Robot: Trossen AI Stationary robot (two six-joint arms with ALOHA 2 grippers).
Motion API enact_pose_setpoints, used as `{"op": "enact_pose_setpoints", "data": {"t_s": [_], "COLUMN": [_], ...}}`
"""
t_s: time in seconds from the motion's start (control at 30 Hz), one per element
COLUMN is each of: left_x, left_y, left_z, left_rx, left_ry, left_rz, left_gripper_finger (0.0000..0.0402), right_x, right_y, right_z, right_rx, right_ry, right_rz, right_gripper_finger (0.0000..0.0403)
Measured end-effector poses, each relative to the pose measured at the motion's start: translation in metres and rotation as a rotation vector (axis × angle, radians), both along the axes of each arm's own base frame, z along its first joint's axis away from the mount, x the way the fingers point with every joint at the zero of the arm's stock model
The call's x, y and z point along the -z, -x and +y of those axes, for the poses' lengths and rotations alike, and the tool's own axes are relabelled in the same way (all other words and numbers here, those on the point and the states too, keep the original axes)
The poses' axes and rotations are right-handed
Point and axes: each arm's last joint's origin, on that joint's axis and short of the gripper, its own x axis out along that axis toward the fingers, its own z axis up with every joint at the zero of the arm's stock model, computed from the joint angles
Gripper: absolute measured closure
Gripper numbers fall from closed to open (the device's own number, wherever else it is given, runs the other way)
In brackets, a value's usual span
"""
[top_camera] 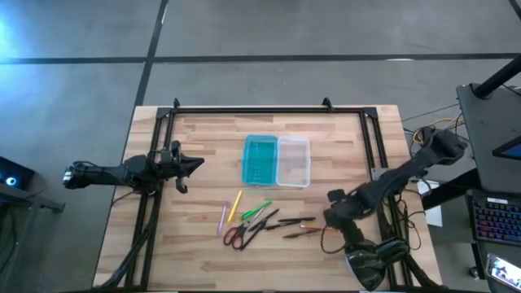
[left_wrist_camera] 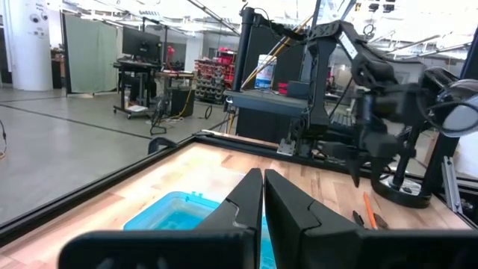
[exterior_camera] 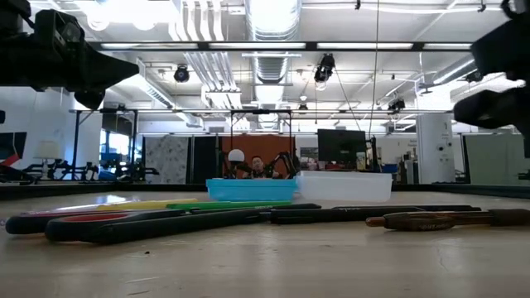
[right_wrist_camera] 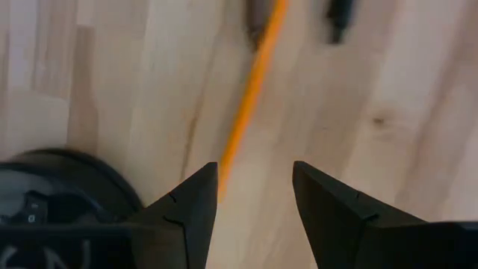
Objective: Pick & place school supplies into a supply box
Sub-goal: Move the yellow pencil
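The supply box (top_camera: pixel 277 160) lies open at mid-table, teal half (top_camera: pixel 260 159) beside clear half (top_camera: pixel 294 161). The school supplies lie flat nearer the front edge: yellow pencil (top_camera: pixel 234 206), pink pen (top_camera: pixel 223 218), green pen (top_camera: pixel 256 210), red-handled scissors (top_camera: pixel 236 236), dark pens (top_camera: pixel 295 220) and an orange pencil (top_camera: pixel 303 233). My right gripper (top_camera: pixel 330 220) hangs open above the table at the row's right end, pointing steeply down. In its wrist view the orange pencil (right_wrist_camera: pixel 250 97) runs away from the gap between the fingers (right_wrist_camera: pixel 254 202), untouched. My left gripper (top_camera: pixel 194 165) waits shut at the left, level.
A dark round base (top_camera: pixel 373 264) stands at the table's front right, close to my right gripper, and shows in the right wrist view as a dark round base (right_wrist_camera: pixel 60 187). A black frame (top_camera: pixel 269 111) runs along the far edge. Bare wood lies between box and supplies.
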Motion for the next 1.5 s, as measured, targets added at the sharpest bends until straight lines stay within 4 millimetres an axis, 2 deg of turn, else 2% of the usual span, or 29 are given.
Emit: {"op": "enact_pose_setpoints", "data": {"t_s": [0.2, 0.4, 0.67, 0.8, 1.0, 1.2, 1.33, 1.5], "left_x": [0.0, 0.0, 0.0, 0.0, 0.0, 0.0, 0.0, 0.0], "left_y": [0.0, 0.0, 0.0, 0.0, 0.0, 0.0, 0.0, 0.0], "left_z": [0.0, 0.0, 0.0, 0.0, 0.0, 0.0, 0.0, 0.0], "left_rx": [0.0, 0.0, 0.0, 0.0, 0.0, 0.0, -0.001, 0.0], "left_ry": [0.0, 0.0, 0.0, 0.0, 0.0, 0.0, 0.0, 0.0], "left_rz": [0.001, 0.0, 0.0, 0.001, 0.001, 0.0, 0.0, 0.0], "left_gripper_finger": [0.0401, 0.0401, 0.0401, 0.0401, 0.0401, 0.0401, 0.0401, 0.0401], "right_x": [0.014, 0.031, 0.04, 0.04, 0.042, 0.042, 0.038, 0.037], "right_y": [-0.011, -0.018, -0.021, -0.025, -0.029, -0.036, -0.041, -0.049], "right_z": [0.014, 0.018, 0.018, 0.011, -0.002, -0.016, -0.031, -0.043], "right_rx": [0.081, 0.17, 0.322, 0.355, 0.354, 0.344, 0.376, 0.293], "right_ry": [0.05, 0.086, 0.145, 0.156, 0.18, 0.291, 0.322, 0.336], "right_rz": [0.028, 0.08, 0.082, 0.074, 0.064, -0.008, -0.044, -0.071], "right_gripper_finger": [0.0238, 0.0238, 0.0241, 0.0263, 0.0322, 0.0376, 0.0387, 0.0382]}}
